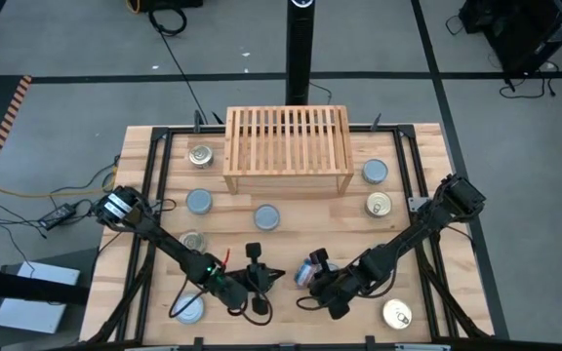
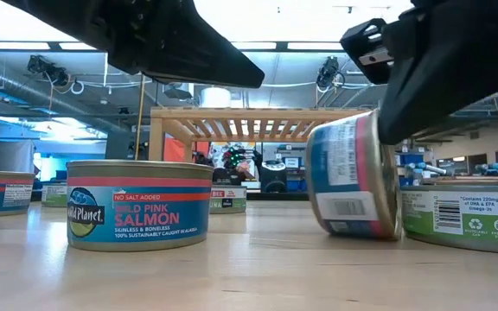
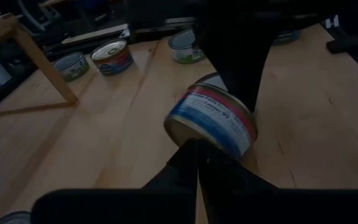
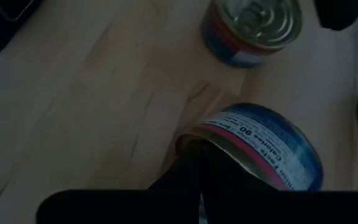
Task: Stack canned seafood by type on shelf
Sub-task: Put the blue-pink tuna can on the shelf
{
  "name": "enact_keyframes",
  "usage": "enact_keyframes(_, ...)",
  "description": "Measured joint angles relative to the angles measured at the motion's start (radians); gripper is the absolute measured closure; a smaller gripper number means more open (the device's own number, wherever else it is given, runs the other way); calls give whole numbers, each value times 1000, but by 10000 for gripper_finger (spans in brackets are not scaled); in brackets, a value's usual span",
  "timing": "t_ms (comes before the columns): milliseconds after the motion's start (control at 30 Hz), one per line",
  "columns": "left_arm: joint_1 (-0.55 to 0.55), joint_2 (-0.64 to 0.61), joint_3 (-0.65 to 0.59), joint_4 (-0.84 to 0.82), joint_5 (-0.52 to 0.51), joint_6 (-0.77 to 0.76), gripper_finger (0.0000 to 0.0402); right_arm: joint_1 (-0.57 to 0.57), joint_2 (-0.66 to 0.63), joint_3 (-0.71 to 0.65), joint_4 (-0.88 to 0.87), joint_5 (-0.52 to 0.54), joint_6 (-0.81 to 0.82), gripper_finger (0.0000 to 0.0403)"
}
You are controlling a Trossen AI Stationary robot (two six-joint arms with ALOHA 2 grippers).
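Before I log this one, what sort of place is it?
Probably a robotics lab or workshop: a wooden table inside a black frame on grey floor, loose cables beside it, and exposed ceiling ducts over cluttered benches behind.

light-wood shelf (image 1: 287,148) with pale slats. tabletop (image 1: 291,239) light blond wood grain, black frame bars (image 1: 154,175) along its edges. tipped tin (image 2: 354,175) has blue label, pink-red band, white panel with black barcode; silver-gold rim. upright salmon tin (image 2: 139,205) blue label, red stripe near top, white and pink lettering, yellow-green logo, gold-cream lid edge. tin at the low view's right edge (image 2: 469,214) green and white label, blue round badge. tins near the shelf: pale blue-silver lids (image 1: 199,202), gold-cream lid (image 1: 379,205). arms and grippers black; left gripper (image 1: 264,280), right gripper (image 1: 310,278). floor grey with black tape lines.
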State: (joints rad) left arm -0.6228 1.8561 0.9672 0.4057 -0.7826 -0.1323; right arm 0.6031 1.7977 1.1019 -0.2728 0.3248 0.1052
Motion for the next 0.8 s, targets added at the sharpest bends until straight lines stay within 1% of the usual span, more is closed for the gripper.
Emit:
enact_keyframes(233, 0, 0, 0, 0, 1, -10, 383, -27, 0, 0, 21, 15, 35, 391)
enact_keyframes(367, -1, 0, 0, -9, 2, -34, 383, -32, -1, 2, 23, -38, 64, 370)
enact_keyframes(500, -1, 0, 0, -15, 4, -41, 383, -29, -3, 63, -67, -117, 99, 326)
enact_keyframes(667, -1, 0, 0, -15, 14, -46, 383, -11, -4, 181, -261, -113, 70, 247)
enact_keyframes(800, -1, 0, 0, -15, 26, -55, 383, -20, -7, 238, -320, -106, 18, 182)
